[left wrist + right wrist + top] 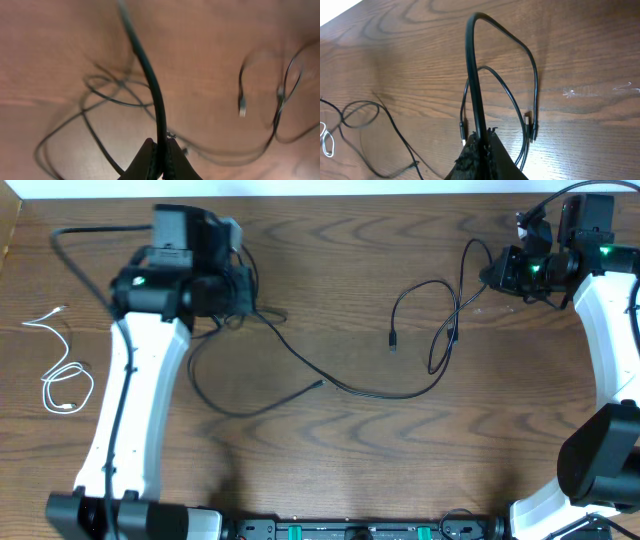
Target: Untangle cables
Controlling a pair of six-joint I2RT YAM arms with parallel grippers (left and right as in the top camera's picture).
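Looking down on the wooden table (pixel 330 470), we see the black cables (pixel 380 392) strung across its middle between the two arms. The white cable (pixel 62 375) lies by itself in loose loops near the left edge, well apart from the black ones. The left gripper (pixel 161 164) is clenched on a black cable (pixel 150 80). In the left wrist view its fingers are pressed together with the cord pinched between them, and the cord runs up and away from the tips above the wood. Beyond it we make out several black strands crossing one another on the table, though that view is blurred and we cannot tell how they are wound. The right gripper (pixel 482 147) is likewise closed tight on a black cable (pixel 472 75), which rises from the fingertips, arches over and drops back down on the right side. From overhead, the right arm's cord hangs in a narrow loop below the gripper, and a long black run sweeps from there along the table toward the left arm. A small plug (pixel 392 340) rests on the wood between the arms, nearer the right one. A wide black loop (pixel 215 402) lies just beside the left arm, its free end pointing toward the middle. We cannot tell whether both grippers hold the same cord.
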